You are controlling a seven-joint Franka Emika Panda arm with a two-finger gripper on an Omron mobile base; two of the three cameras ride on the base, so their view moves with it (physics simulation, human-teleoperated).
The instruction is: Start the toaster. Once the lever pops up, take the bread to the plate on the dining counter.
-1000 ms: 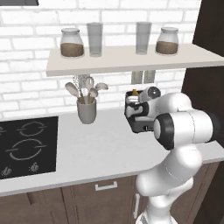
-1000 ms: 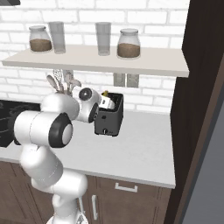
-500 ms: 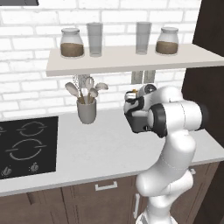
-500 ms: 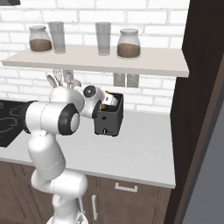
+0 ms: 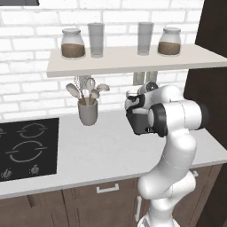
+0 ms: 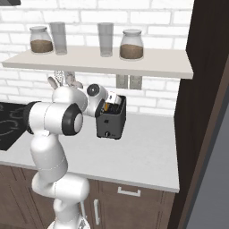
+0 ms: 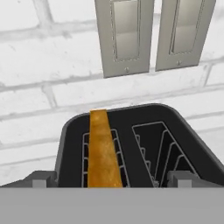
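Observation:
The dark grey toaster (image 7: pixel 131 118) stands on the white worktop against the brick wall, also seen as a toaster (image 6: pixel 111 120) and a toaster (image 5: pixel 138 123) partly behind my arm. The bread (image 7: pixel 103 148), golden-tan, stands upright in the left slot of the hand view; the right slot is empty. My gripper (image 7: pixel 111 181) hovers just above the back part of the toaster's top, open, with one fingertip on either side and nothing between them. From the right base camera the gripper (image 6: pixel 107 100) sits at the toaster's top left. The plate and the dining counter are out of view.
Two wall switches (image 7: pixel 153 35) sit right behind the toaster. A shelf (image 5: pixel 133 60) with jars and glasses hangs overhead. A utensil holder (image 5: pixel 88 111) and black hob (image 5: pixel 26 148) lie to the left, and a dark tall cabinet (image 6: pixel 205 112) is on the right.
My elbow has swung up and to the right while the hand has stayed over the toaster top. The jaws have stayed open, and the toaster and bread have not moved.

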